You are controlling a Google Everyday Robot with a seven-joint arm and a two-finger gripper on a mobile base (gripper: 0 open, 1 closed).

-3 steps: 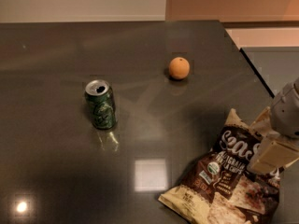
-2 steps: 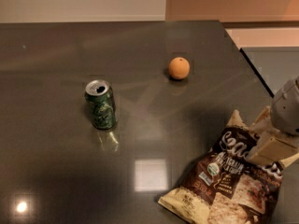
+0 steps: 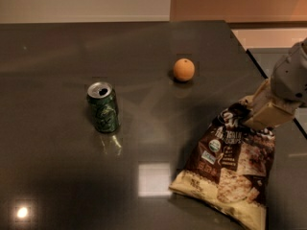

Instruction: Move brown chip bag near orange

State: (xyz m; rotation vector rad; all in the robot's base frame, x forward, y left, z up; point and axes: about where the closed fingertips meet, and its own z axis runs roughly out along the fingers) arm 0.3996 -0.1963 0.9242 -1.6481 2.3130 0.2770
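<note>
— The gripper point(image 3: 261, 116): where is it?
— At the right edge of the view, low over the dark table point(image 3: 57, 166), on the end of a grey arm point(image 3: 292, 75) that comes in from the right. Its cream fingers point(image 3: 268, 110) pinch the top edge of the brown chip bag point(image 3: 230, 166).
— And the bag itself?
— It is in the near-right part of the table. Its top is held up at the gripper, and it slopes down toward the camera so that its cream bottom end rests on the tabletop. The printed face with the pictured chips is turned up and to the left.
— The orange point(image 3: 184, 69)?
— Farther back and a little left of the bag's top, well apart from it, sitting alone on the table.
— Anything else?
— A green soda can point(image 3: 103, 107) stands upright left of centre with its opened top showing, well apart from both the orange and the bag. A square patch of light point(image 3: 154, 179) reflects off the table between the can and the bag's lower end.
</note>
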